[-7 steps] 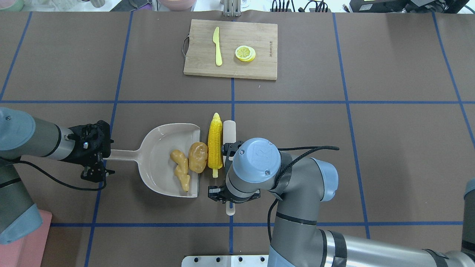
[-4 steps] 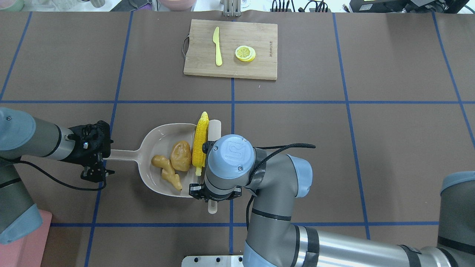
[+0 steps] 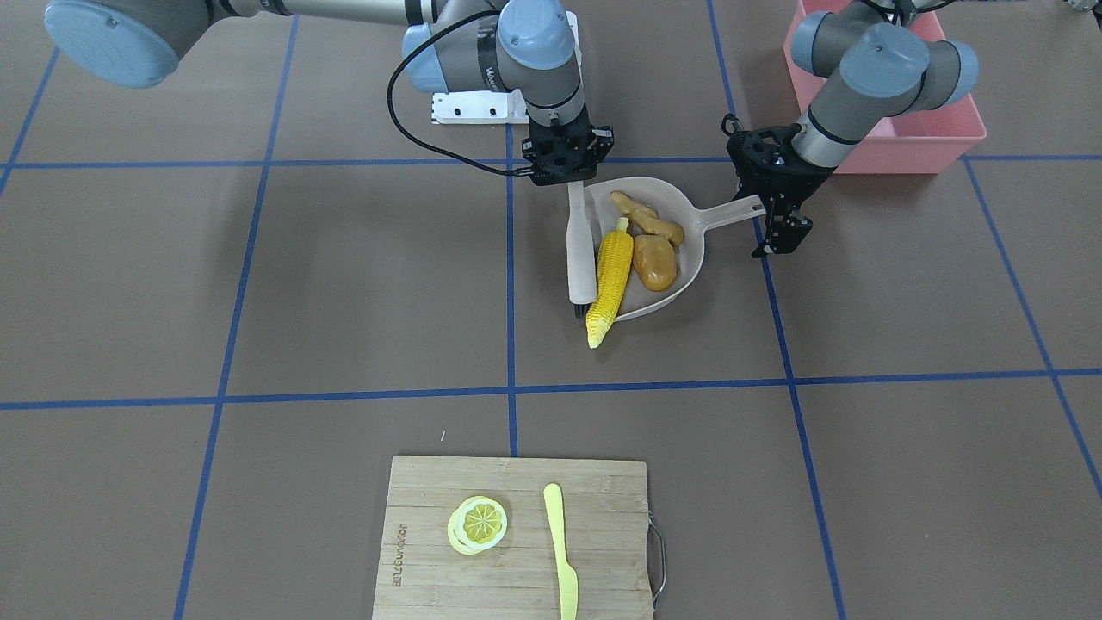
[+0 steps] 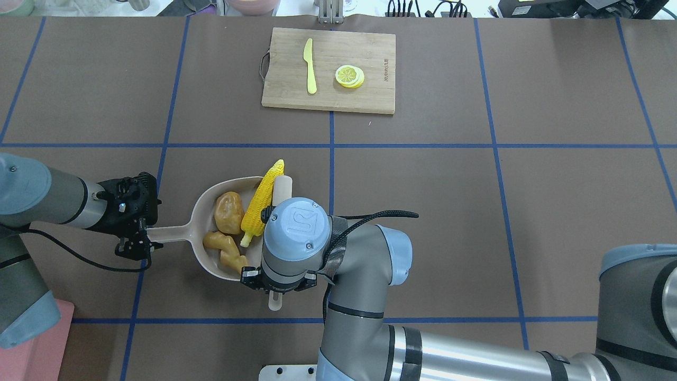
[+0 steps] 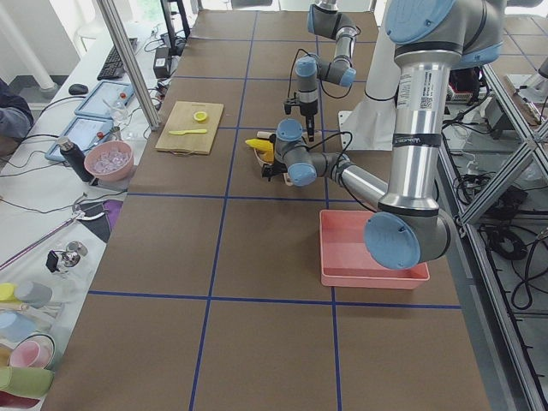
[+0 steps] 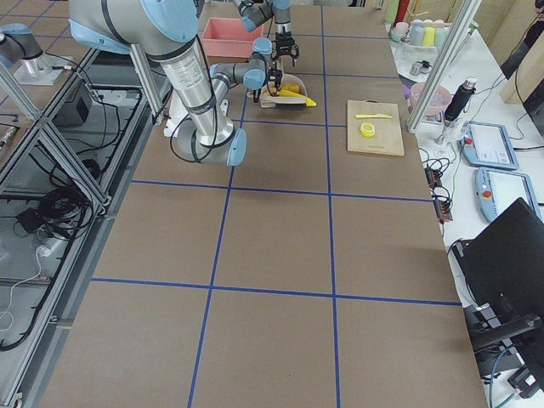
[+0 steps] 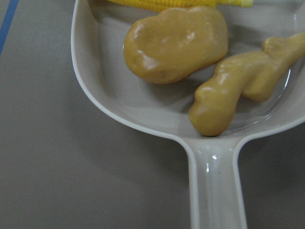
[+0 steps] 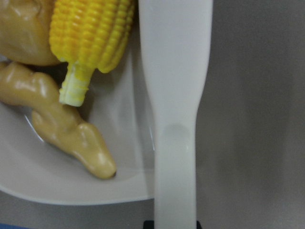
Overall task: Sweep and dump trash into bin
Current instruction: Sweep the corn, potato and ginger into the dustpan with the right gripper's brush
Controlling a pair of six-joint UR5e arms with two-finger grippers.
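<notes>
Trash (image 4: 228, 211) lay apart from the bin (image 4: 31, 344), which stood nearest the robot, at 7 o'clock from the dustpan (image 4: 202, 214). In the pan came ginger root (image 4: 222, 247), then potato-like lump (image 3: 654, 263), then corn cob (image 4: 262, 200), tip overhanging at 1 o'clock. They looked hard, light, glossy, prone to roll; best carried by the handle at 9 o'clock, where the left gripper (image 4: 142, 233) was open. The right gripper (image 3: 570, 176) pinched the brush (image 3: 581, 250) beside the cob.

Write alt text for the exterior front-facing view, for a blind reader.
The right gripper holds a brush alongside a corn cob lying partly in a beige dustpan, whose handle reaches the open left gripper. A potato-like lump and a ginger root lie inside; a pink bin stands nearby.
</notes>
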